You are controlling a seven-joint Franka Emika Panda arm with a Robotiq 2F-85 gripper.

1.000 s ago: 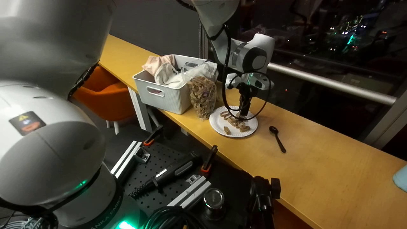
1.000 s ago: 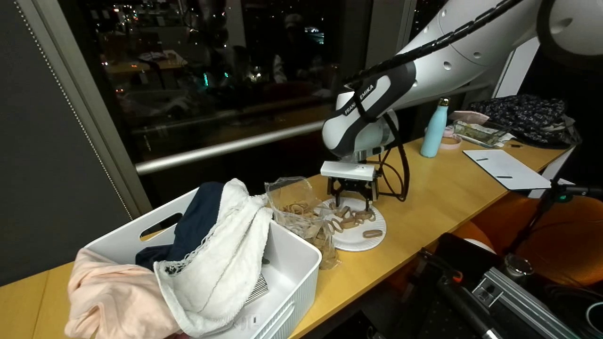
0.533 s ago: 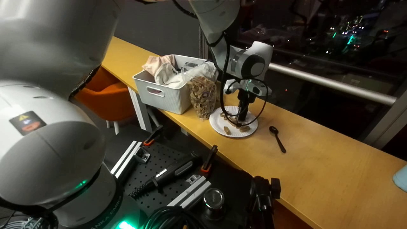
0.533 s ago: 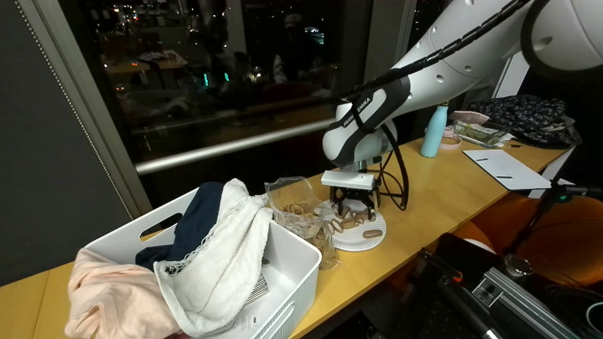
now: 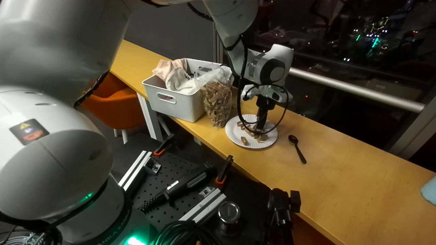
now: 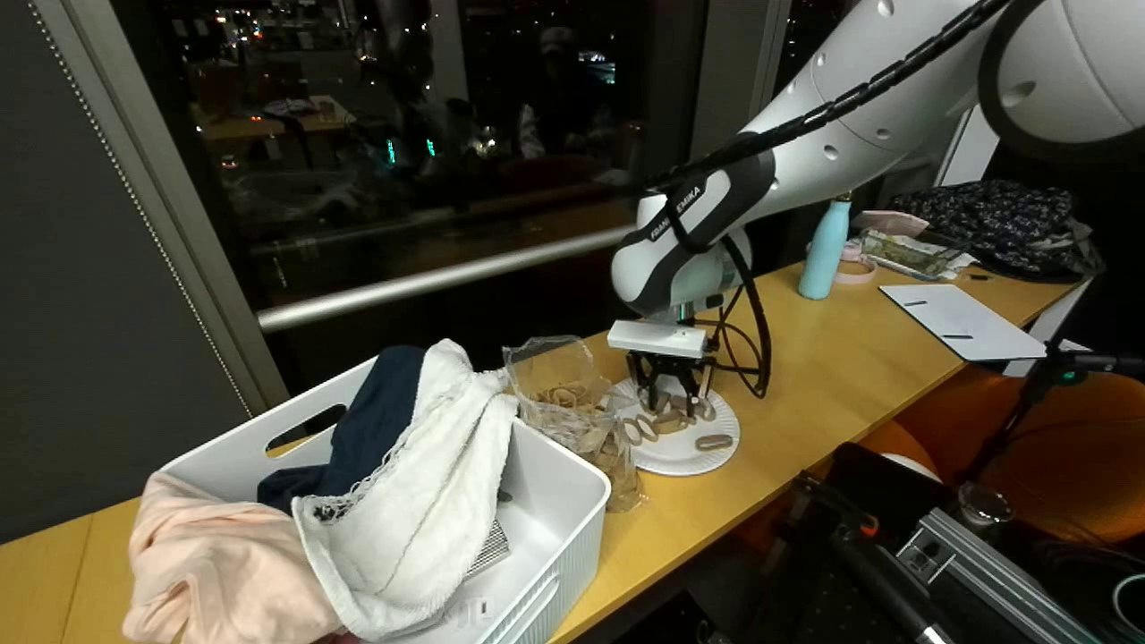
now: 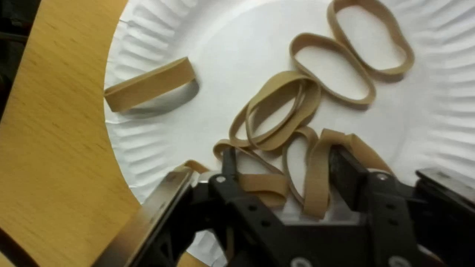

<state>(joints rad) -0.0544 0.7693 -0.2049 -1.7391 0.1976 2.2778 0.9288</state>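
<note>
My gripper (image 7: 285, 161) is partly open, its fingertips down among tan rubber bands on a white paper plate (image 7: 222, 48). Between the fingers stand an upright band (image 7: 316, 181) beside the right finger and a flat-sided band (image 7: 263, 181) against the left one. The left fingertip pokes into a thin loop; another band bends over the right fingertip. A lone band (image 7: 148, 87) lies at the plate's left rim. In both exterior views the gripper (image 5: 259, 133) (image 6: 672, 410) points straight down over the plate (image 5: 233, 132) (image 6: 675, 461). Whether the tips touch the plate is hidden.
A clear bag of rubber bands (image 5: 217, 103) stands beside the plate, against a white bin (image 5: 177, 105) with cloths. A black spoon (image 5: 298, 149) lies on the table. A blue bottle (image 6: 825, 255) and a white board (image 6: 962, 322) are farther along. A window rail (image 6: 447, 282) runs behind.
My gripper has come down onto the bands on the plate. Its fingers have drawn closer together, and the plate has shifted slightly.
</note>
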